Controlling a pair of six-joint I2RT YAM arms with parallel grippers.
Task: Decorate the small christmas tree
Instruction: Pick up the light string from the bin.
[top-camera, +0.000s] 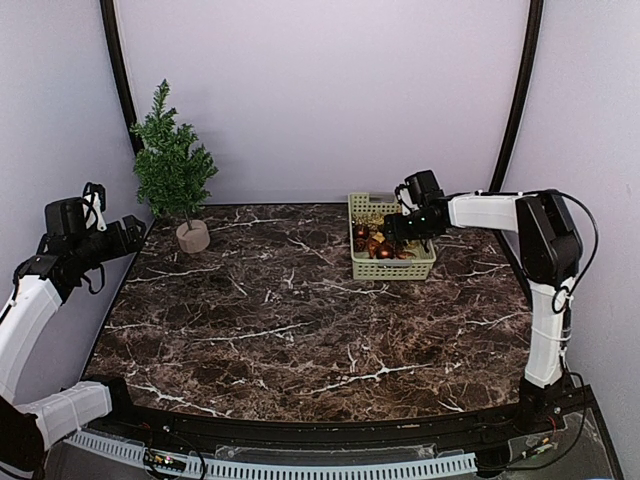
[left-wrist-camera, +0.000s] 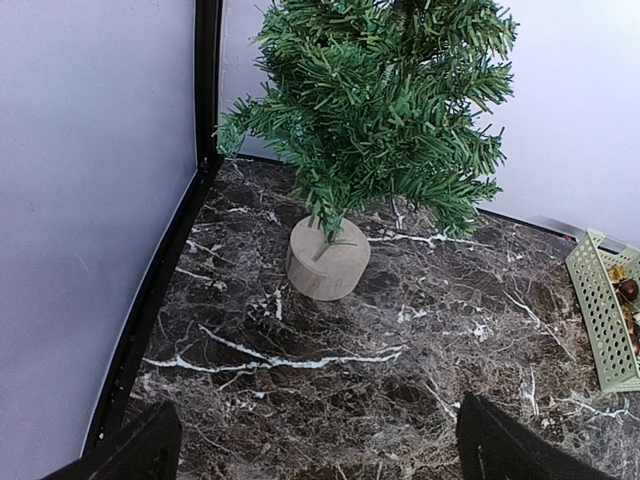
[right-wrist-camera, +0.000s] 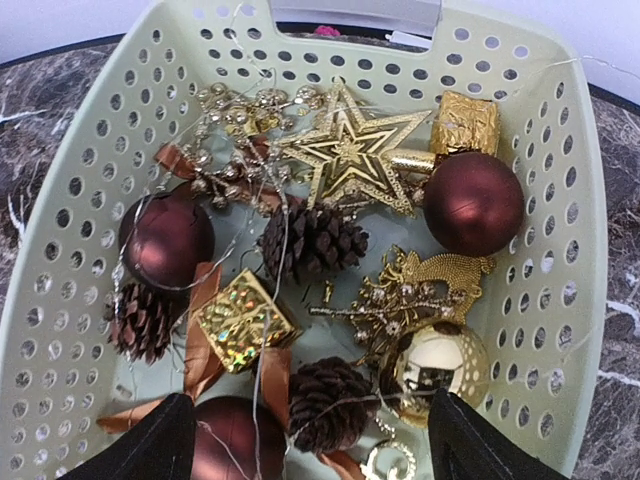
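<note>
While above basket (right-wrist-camera: 572, 250), right fingers (right-wrist-camera: 150, 448) apart.

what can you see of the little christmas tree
The small christmas tree stands upright in the far left corner of the marble table. Bristly dark-green needle branches look plastic; a thin trunk sinks into a round tan base like a wood stump. No ornaments hang on it. Only the table is seen touching it.

Probably lab booth: plain white walls (top-camera: 320, 90)
</note>
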